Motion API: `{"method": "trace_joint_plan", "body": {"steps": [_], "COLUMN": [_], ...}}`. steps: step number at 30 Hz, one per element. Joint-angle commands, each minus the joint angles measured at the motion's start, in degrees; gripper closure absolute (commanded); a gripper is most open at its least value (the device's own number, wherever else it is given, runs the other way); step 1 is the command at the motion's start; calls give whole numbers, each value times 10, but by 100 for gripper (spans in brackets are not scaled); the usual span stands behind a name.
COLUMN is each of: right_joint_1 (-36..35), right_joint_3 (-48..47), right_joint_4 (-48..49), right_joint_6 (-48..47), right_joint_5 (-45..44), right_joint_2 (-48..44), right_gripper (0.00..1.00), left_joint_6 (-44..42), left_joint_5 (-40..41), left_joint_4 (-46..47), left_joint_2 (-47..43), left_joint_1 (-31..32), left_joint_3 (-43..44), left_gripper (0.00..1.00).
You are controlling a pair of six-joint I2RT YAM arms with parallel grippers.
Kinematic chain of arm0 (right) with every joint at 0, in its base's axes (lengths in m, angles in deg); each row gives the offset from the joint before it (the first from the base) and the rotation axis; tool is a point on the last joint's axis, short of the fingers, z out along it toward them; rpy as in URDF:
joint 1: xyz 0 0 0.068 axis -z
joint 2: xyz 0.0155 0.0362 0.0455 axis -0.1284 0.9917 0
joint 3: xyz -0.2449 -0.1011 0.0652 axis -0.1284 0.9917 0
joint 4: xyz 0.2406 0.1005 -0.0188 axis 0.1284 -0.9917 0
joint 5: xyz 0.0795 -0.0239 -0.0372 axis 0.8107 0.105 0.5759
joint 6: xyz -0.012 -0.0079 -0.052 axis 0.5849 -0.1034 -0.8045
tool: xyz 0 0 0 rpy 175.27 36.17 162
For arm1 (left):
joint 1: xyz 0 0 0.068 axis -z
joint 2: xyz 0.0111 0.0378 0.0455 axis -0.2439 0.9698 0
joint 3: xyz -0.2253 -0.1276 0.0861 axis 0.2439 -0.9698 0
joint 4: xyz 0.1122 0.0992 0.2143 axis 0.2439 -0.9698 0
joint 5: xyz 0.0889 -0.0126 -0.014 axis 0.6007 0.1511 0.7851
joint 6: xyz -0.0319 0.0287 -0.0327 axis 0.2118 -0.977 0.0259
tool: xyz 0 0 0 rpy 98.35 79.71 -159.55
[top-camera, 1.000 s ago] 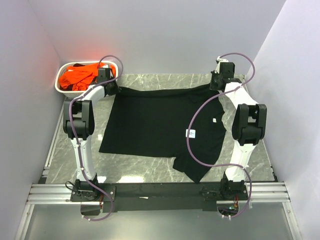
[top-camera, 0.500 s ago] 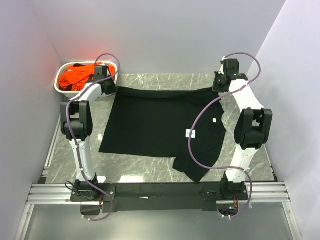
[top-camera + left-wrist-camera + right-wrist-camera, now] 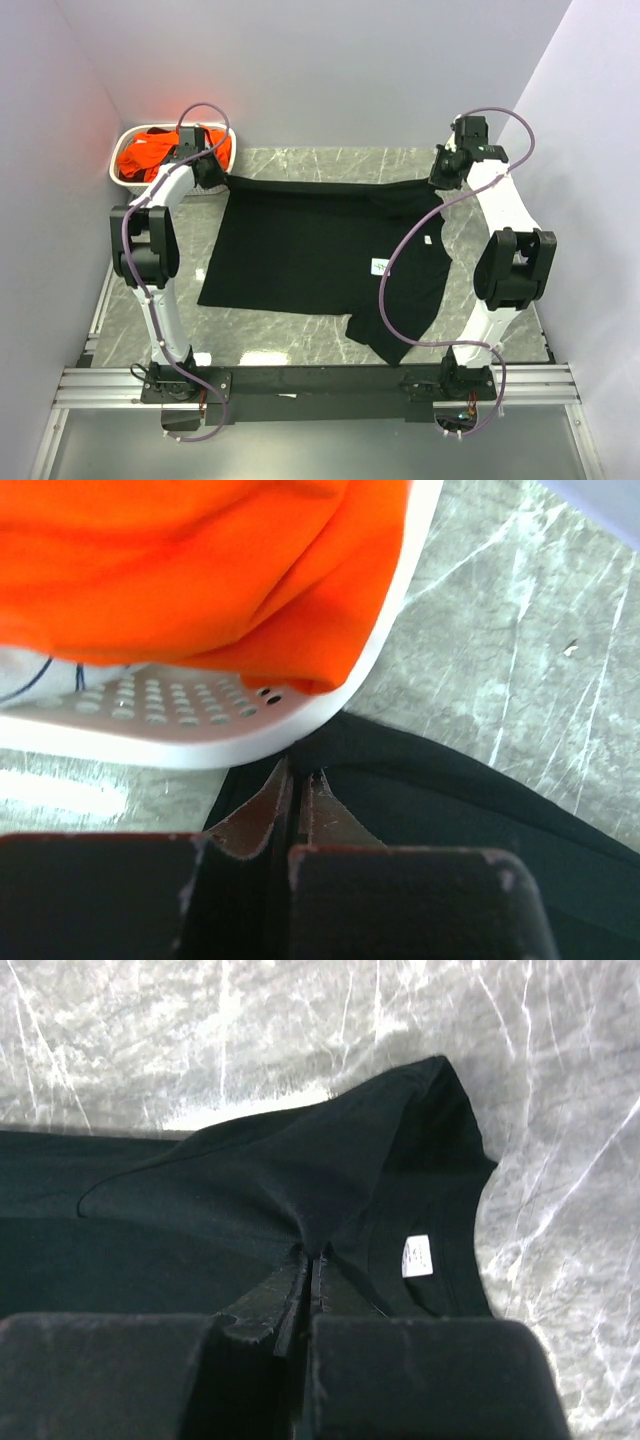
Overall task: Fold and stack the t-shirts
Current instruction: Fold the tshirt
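- Nearest me, one sleeve of the black t-shirt (image 3: 310, 250) is reaching toward the near edge of the table (image 3: 270, 345), with bare marble showing on either side of it.
- The shirt is lying spread flat mid-table, a white tag (image 3: 380, 266) facing up.
- At its far right corner, the right gripper (image 3: 308, 1260) is pinching a raised fold of black cloth beside the collar, fingers together on it.
- At the far left corner, the left gripper (image 3: 298, 780) is clamping the shirt's edge, just beside the white basket (image 3: 200, 735).
- Orange t-shirts (image 3: 150, 152) are lying inside the basket's rim, with the walls (image 3: 300, 70) standing close behind.
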Motion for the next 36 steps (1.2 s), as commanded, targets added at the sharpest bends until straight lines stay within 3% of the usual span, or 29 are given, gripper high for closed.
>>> {"method": "trace_joint_plan", "body": {"steps": [1,18,22,25,29,32,36], "right_joint_1": [8,22,22,24,24,25,29], "right_joint_3": [20,169,192,198,193,191,197], "right_joint_4": [-20,34,53,62,63,58,54], "right_joint_6": [20,74,79,86,89,92,92], "right_joint_5": [-14,5,-5,-10,-6,-15,-35], "right_joint_2": [-31,-28,-31,-31,-42,-66,-97], "right_gripper": [100,100,98,90,69,59,55], "left_joint_6": [12,44,48,49,54,58,58], "left_joint_5": [18,17,17,21,20,21,21], "left_joint_4": [-11,14,20,31,28,26,26], "left_joint_2": [-38,-28,-19,-20,-33,-53,-108], "left_joint_1": [-7,-7,-7,-6,-7,-6,-6], "left_joint_3": [-16,-98,-103,-107,-115,-138,-183], "left_gripper": [99,99,96,87,59,41,25]}}
